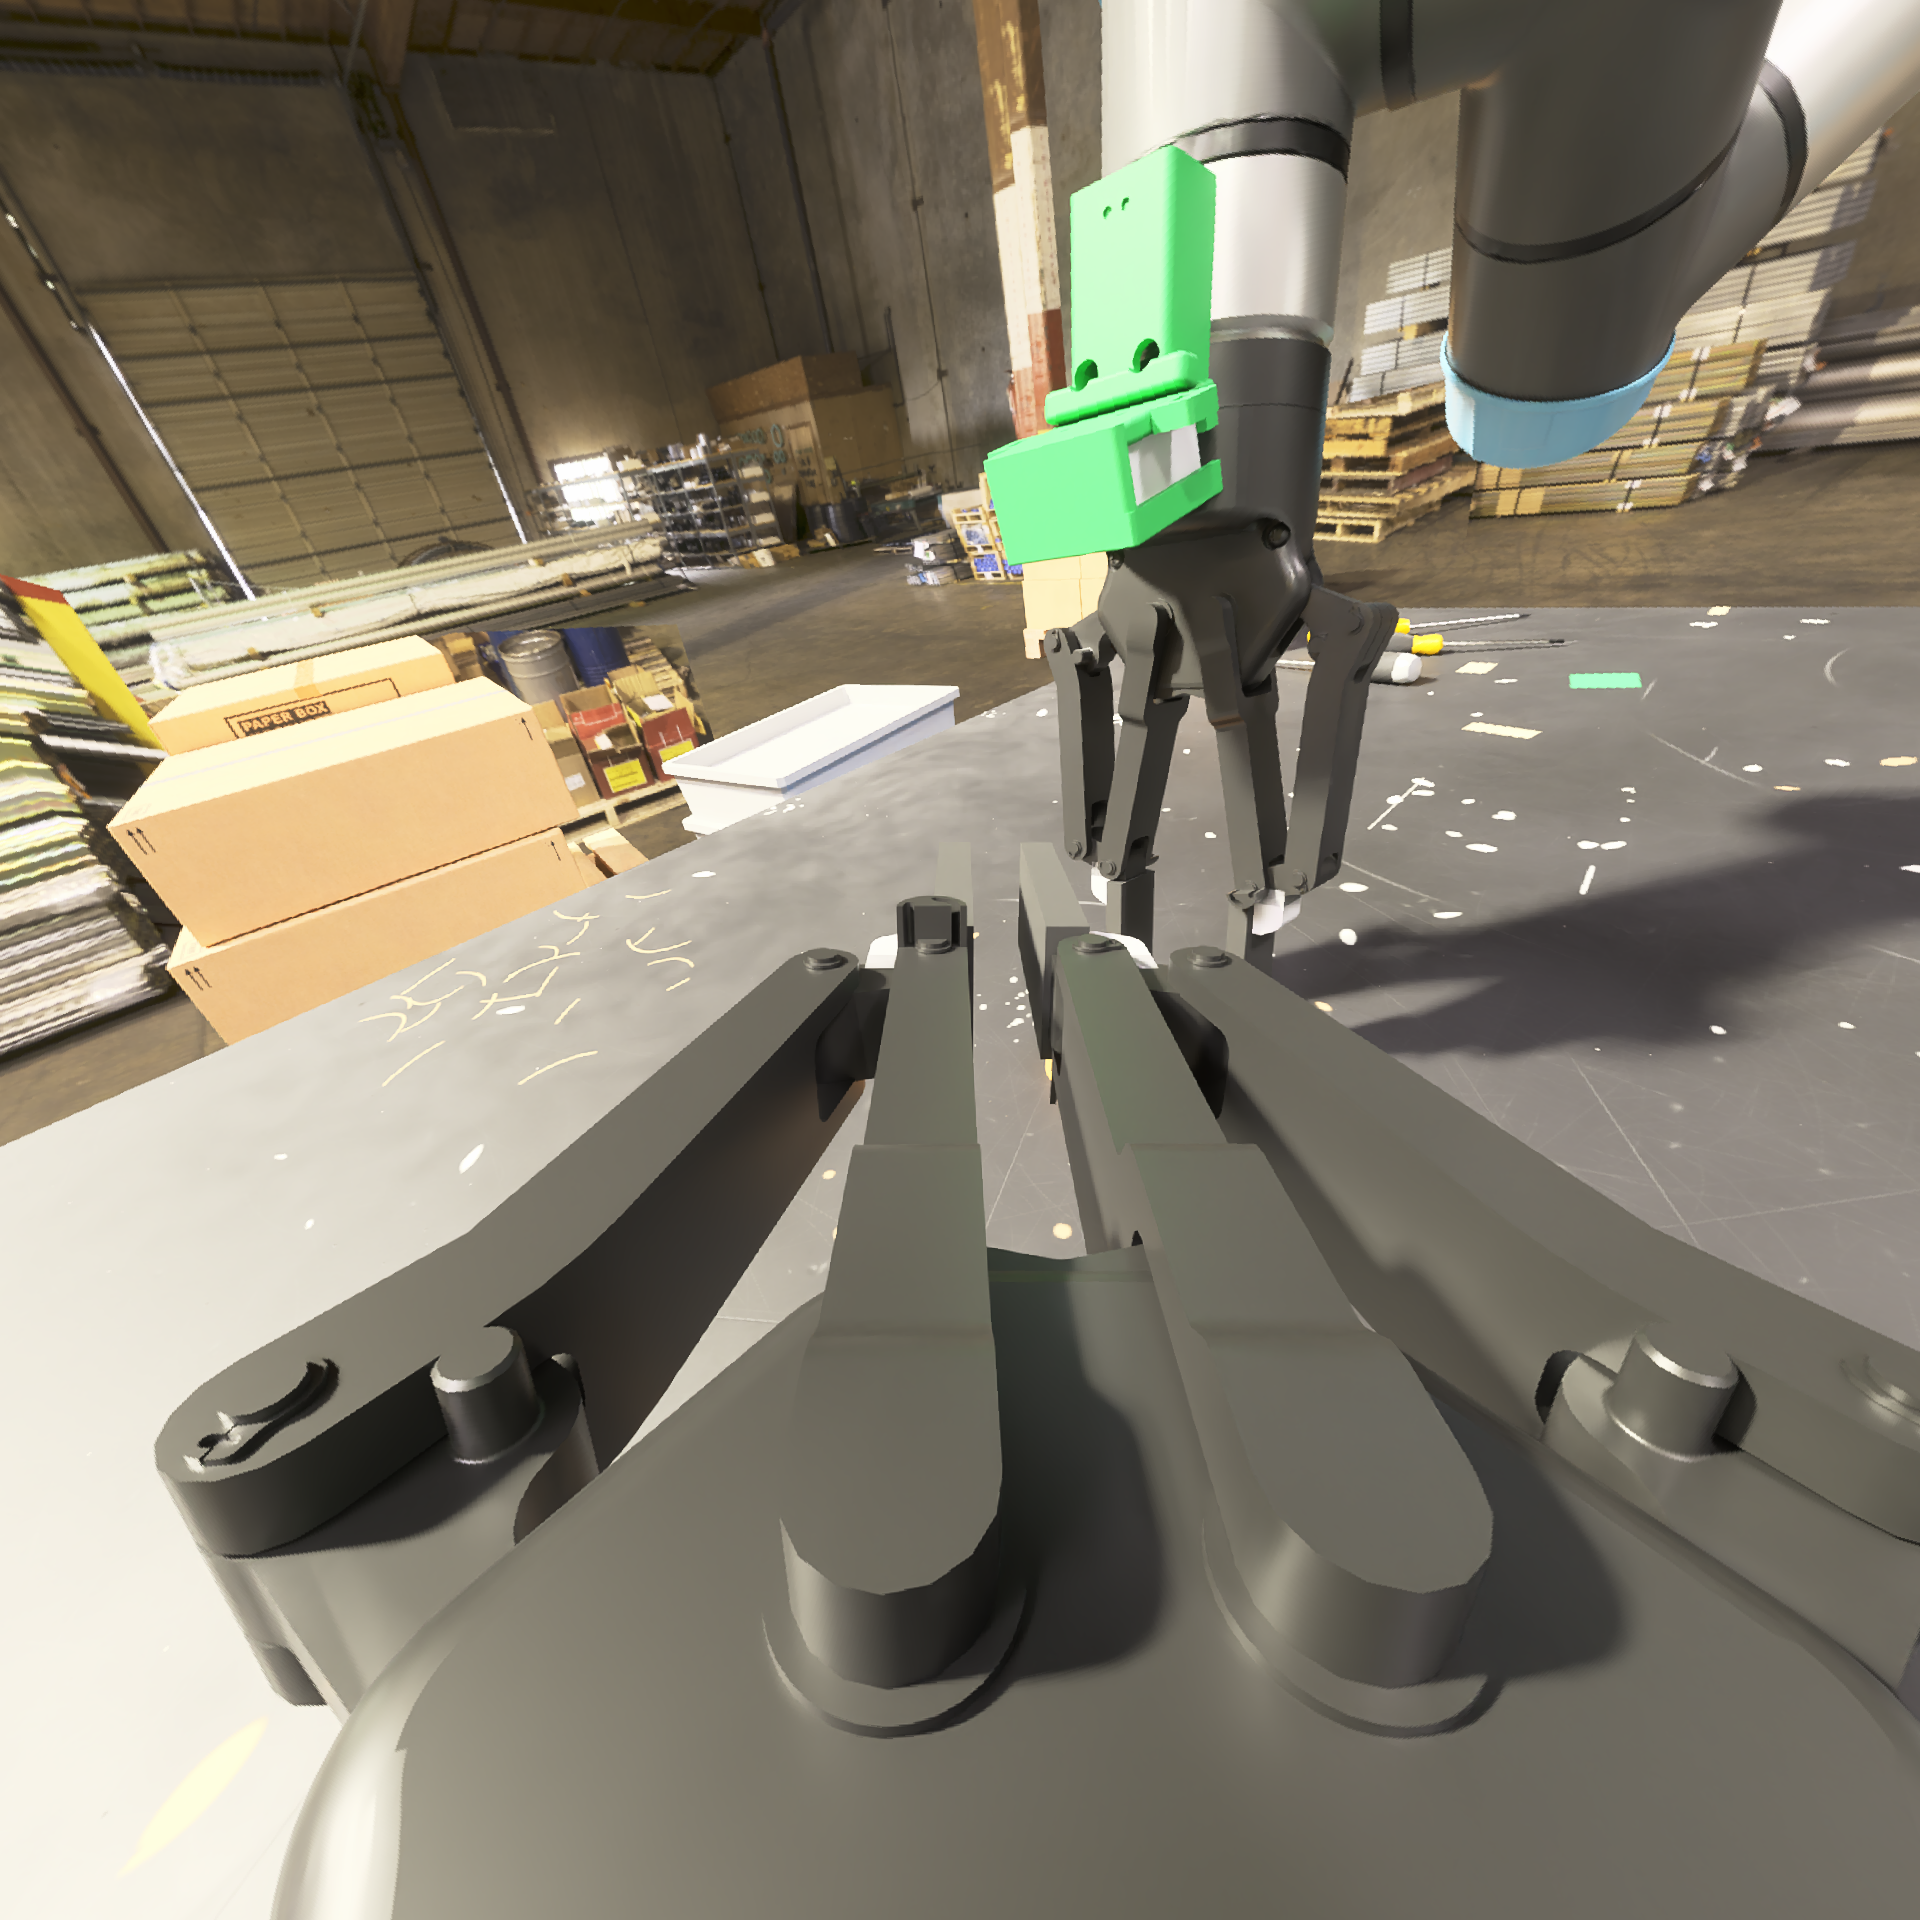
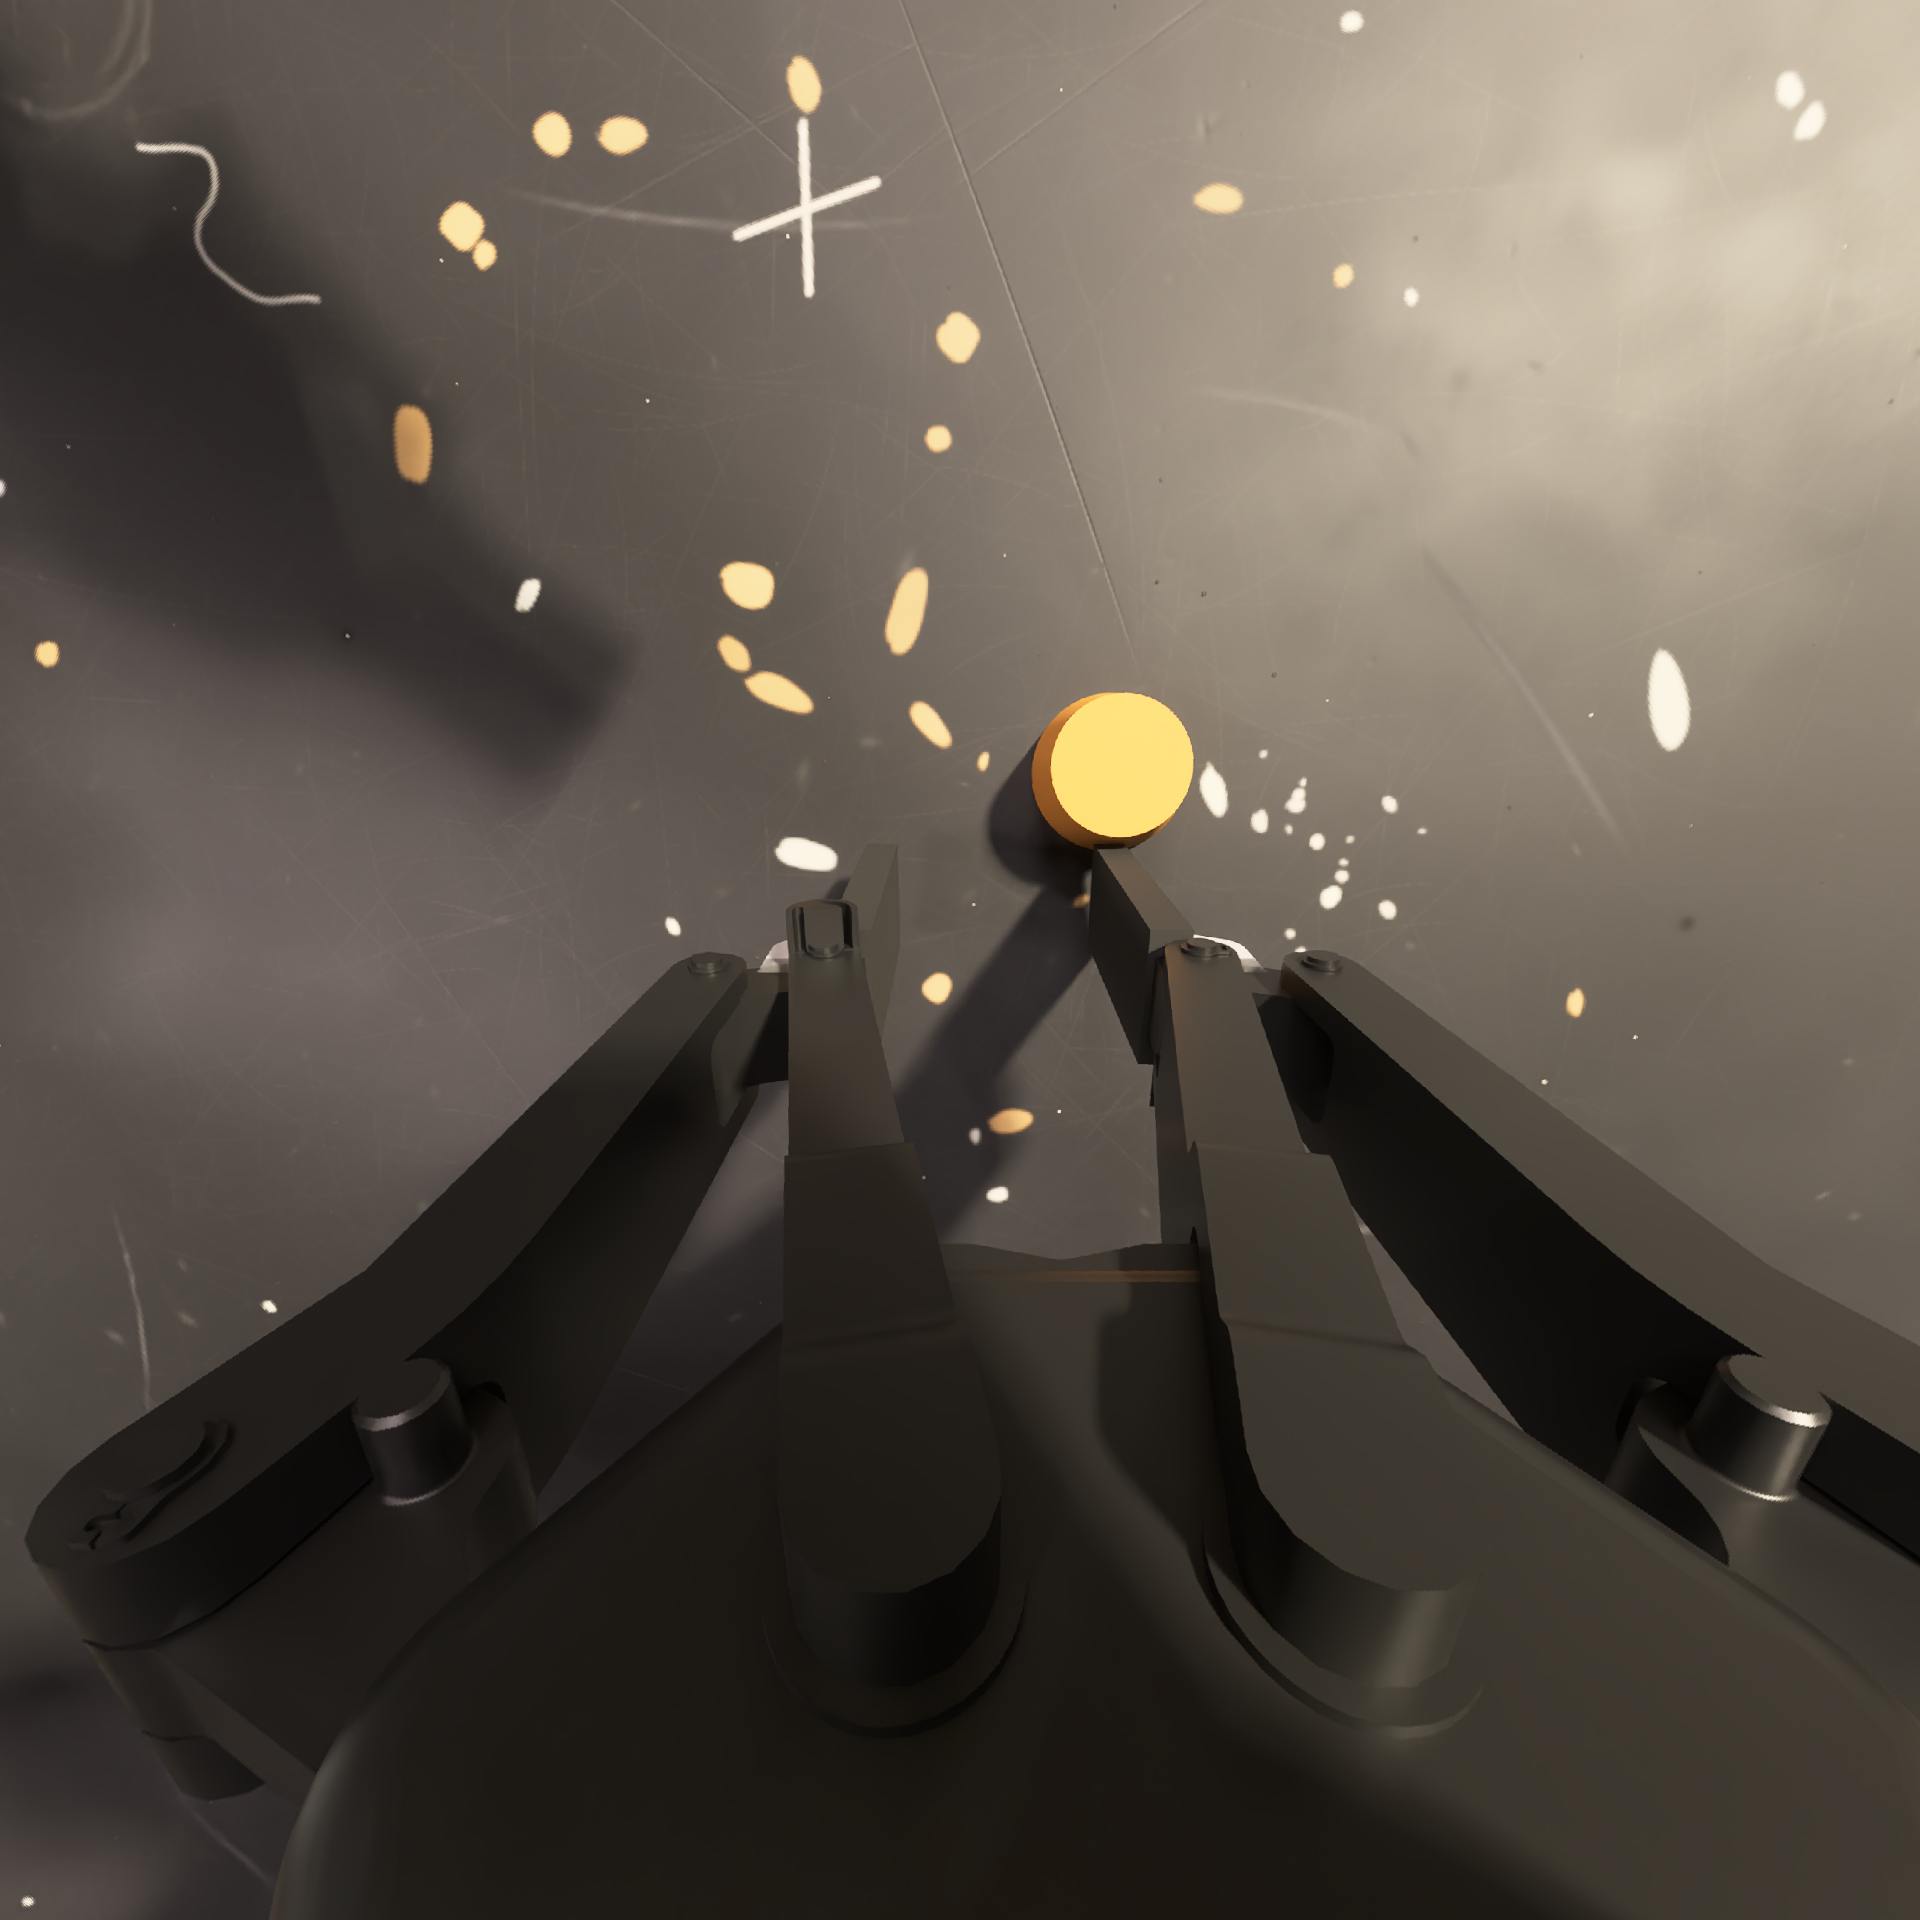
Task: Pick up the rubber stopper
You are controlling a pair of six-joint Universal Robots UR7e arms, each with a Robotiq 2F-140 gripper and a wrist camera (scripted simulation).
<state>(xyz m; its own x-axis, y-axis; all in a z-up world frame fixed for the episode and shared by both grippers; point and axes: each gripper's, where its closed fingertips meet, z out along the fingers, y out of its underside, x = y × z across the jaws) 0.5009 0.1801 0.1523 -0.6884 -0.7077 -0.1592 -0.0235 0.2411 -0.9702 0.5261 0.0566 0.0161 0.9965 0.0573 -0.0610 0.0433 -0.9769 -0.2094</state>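
The rubber stopper (image 2: 1117, 767) is a short orange-yellow disc lying flat on the dark grey table (image 2: 1455, 468). It shows only in the right wrist view. My right gripper (image 2: 992, 857) points down at the table, open and empty. Its right fingertip (image 2: 1117, 878) is right at the stopper's near edge, so the stopper lies beyond the jaws, not between them. In the left wrist view the right gripper (image 1: 1195, 925) hangs over the table just ahead. My left gripper (image 1: 997, 873) is low over the table, empty, its jaws a narrow gap apart.
The table (image 1: 416, 1143) carries paint flecks and chalk marks. A white tray (image 1: 821, 727) sits at its far edge. Screwdrivers (image 1: 1423, 639) and a small green piece (image 1: 1605, 681) lie at the far right. Cardboard boxes (image 1: 343, 800) stand beyond the left edge.
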